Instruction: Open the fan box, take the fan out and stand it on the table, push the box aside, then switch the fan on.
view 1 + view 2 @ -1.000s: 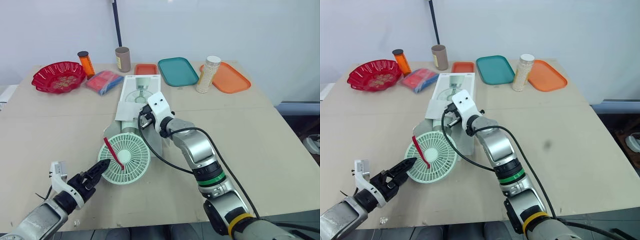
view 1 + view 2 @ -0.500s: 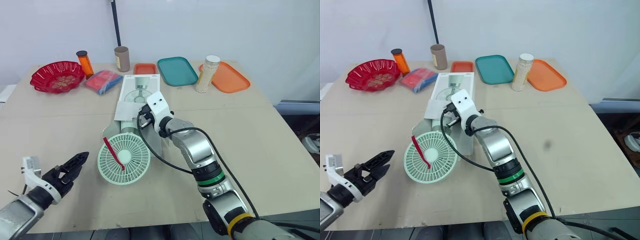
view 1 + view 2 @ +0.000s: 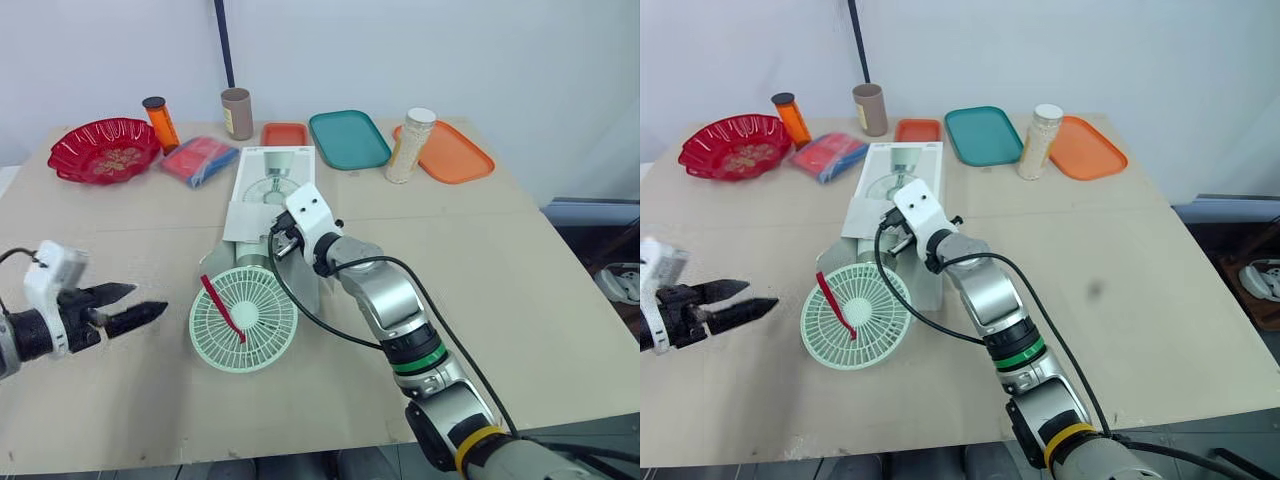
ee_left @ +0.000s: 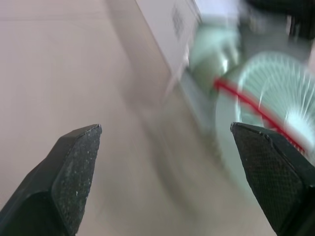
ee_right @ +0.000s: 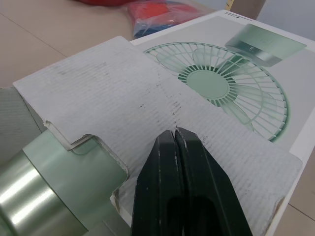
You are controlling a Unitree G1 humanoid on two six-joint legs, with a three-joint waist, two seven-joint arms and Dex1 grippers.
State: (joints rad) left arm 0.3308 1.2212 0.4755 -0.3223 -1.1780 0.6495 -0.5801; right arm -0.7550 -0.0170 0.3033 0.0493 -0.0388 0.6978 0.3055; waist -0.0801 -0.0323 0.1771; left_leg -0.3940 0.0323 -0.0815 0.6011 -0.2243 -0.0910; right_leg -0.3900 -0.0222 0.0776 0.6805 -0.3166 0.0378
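The fan (image 3: 243,323) lies on its side, half out of the box (image 3: 270,185). Its round grille faces up, at the end toward the near edge of the table (image 3: 520,260), and its pale green body (image 5: 54,196) is still tucked under the open flap (image 5: 123,98). A red strip (image 3: 217,305) crosses the grille.

We judge the fan to be light, hollow plastic. The thin grille ribs would flex or snap under a pinch, and the smooth body looks slippery. The outer rim of the grille, or the neck behind it, seems the safest hold. The grille is wide and the base hidden, so we expect it to tip easily when stood up.

At 12 o'clock from the grille, the right gripper (image 5: 175,133) has its fingers pressed together, tips resting on the cardboard flap with nothing between them. The box is stiff card and should slide readily on the bare wood.

At 9 o'clock, well apart from the fan, the left gripper (image 3: 140,300) hovers over the table with its fingers spread wide and empty.

Further out, along the far edge, are:
- a red bowl (image 3: 103,150) at 10 o'clock
- an orange bottle (image 3: 155,120) and a red packet (image 3: 200,160) at 11 o'clock
- a teal tray (image 3: 348,138) at 1 o'clock
- a jar (image 3: 413,145) and an orange tray (image 3: 450,155) at 2 o'clock
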